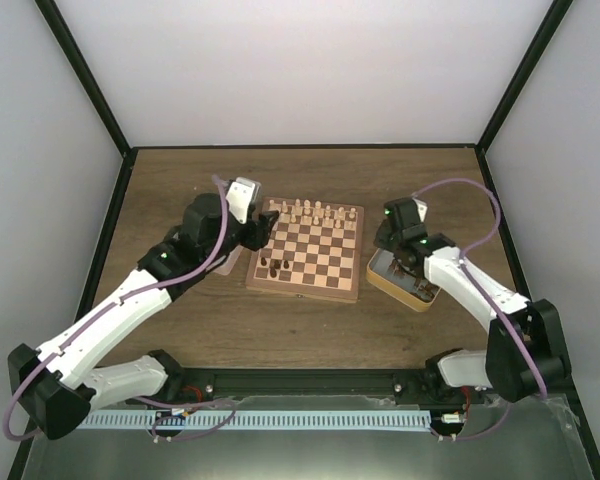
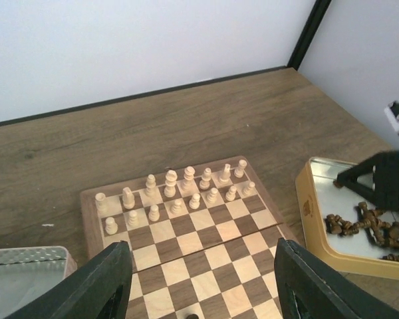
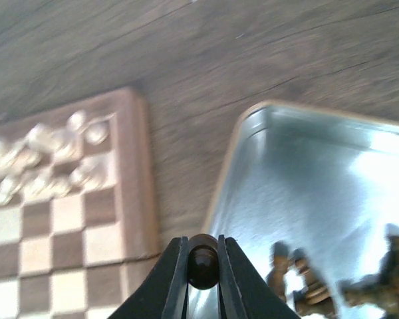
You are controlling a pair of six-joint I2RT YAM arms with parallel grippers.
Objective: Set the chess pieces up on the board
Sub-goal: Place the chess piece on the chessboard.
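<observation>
Right gripper (image 3: pixel 202 247) clamped shut on single dark brown chess piece (image 3: pixel 203 267), poised at edge of metal tin (image 3: pixel 319 179) nearest chessboard (image 1: pixel 325 258). Loose dark pieces (image 2: pixel 366 222) lay heaped in tin, right of board; few placed dark pieces (image 1: pixel 272 266) stood on near-left squares. Cream chessmen (image 2: pixel 179 189) filled far two rows. Left gripper (image 2: pixel 203 249) hung partly open, empty, over board's left side. Step judged: pick made, carry under way. Next move called for continued travel left to near ranks, upright placement on vacant square.
</observation>
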